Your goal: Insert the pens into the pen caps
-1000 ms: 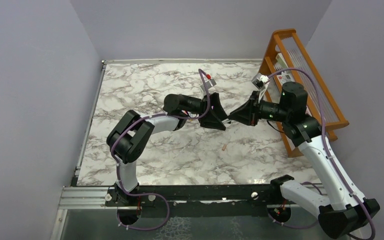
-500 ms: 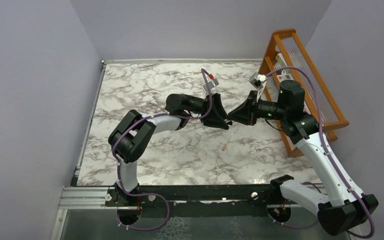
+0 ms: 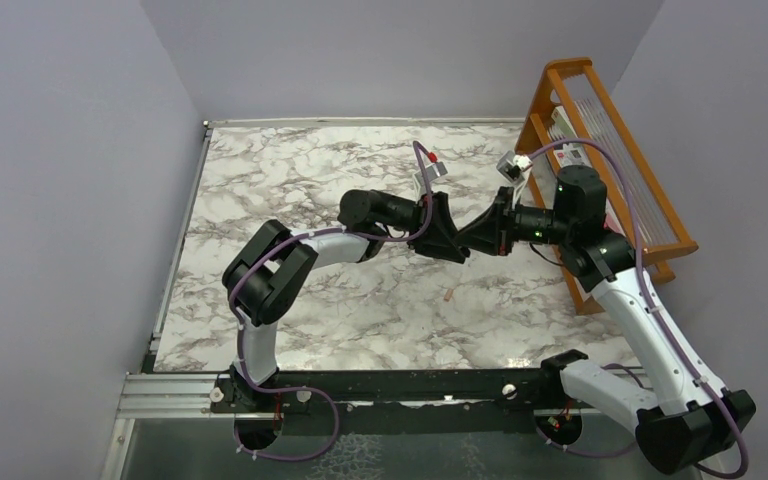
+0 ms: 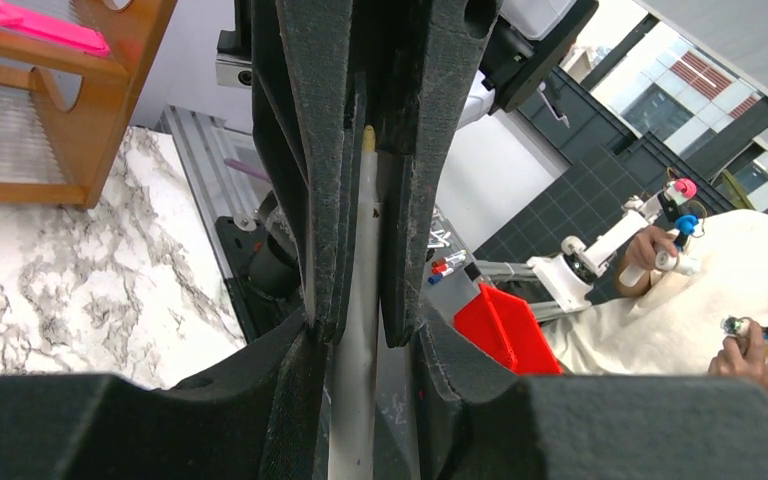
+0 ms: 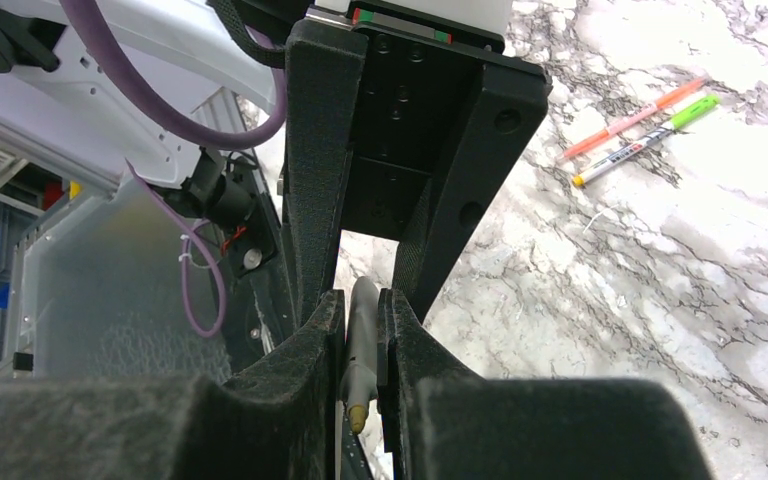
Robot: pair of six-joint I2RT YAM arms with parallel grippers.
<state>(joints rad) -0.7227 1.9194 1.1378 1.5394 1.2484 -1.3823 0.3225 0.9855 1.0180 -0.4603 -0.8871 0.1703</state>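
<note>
Marble-patterned table (image 3: 290, 180) fills a grey-walled booth. From its base at the near edge, the left arm (image 3: 270, 270) rises, folds sharply at the elbow and runs level to the right, so the left gripper (image 3: 455, 240) points right above mid-table. It meets the right gripper (image 3: 475, 235) tip to tip.

A whitish-grey pen (image 4: 358, 280) runs along the line of both pairs of fingers, bridging them. In the left wrist view its barrel lies between the left fingers (image 4: 300, 390), which stand narrow around it. Whether they clamp it cannot be told. The right fingers (image 5: 310, 380) are closed on the pen's other end, its tan tip pointing back toward their palm.

A tan cap (image 3: 447, 296) lies on the table below the meeting fingertips, well apart from them. An orange pen (image 5: 635, 118) and a green-capped pen (image 5: 645, 141) lie side by side, far off to the side of the left fingers.

The right arm (image 3: 650, 320) climbs from the near right corner, bends at the elbow and reaches left, wrist level. Behind it a wooden rack (image 3: 567, 65) stands by the right wall.
</note>
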